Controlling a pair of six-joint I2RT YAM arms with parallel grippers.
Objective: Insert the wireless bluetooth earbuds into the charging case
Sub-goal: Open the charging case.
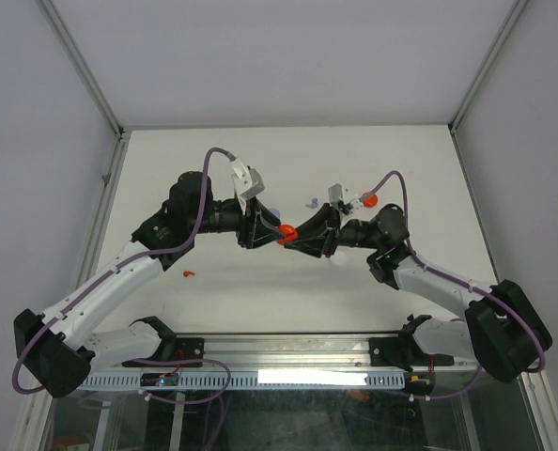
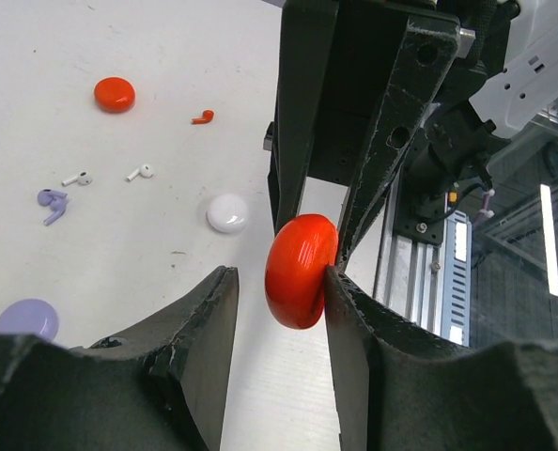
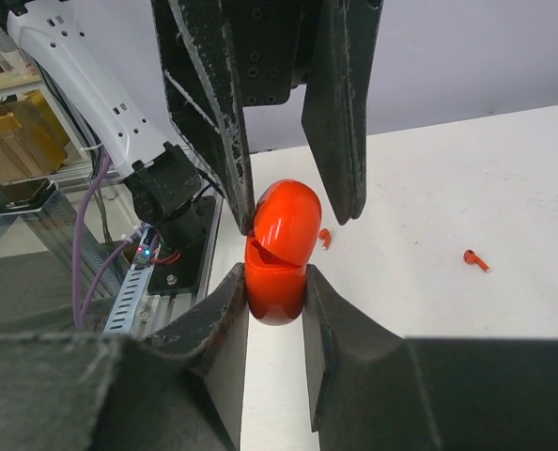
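Above desk [image 1: 288, 169] | right end effector [image 3: 274, 287] clamped on case [image 3: 279, 254] as anchor | left end effector [image 2: 279, 277] apart astride lid [image 3: 284, 211]; we judge: prying.

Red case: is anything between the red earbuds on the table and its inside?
Yes: its own lid. The red case, pinched in the right gripper off the table, is barely ajar, and the left gripper straddles the lid.
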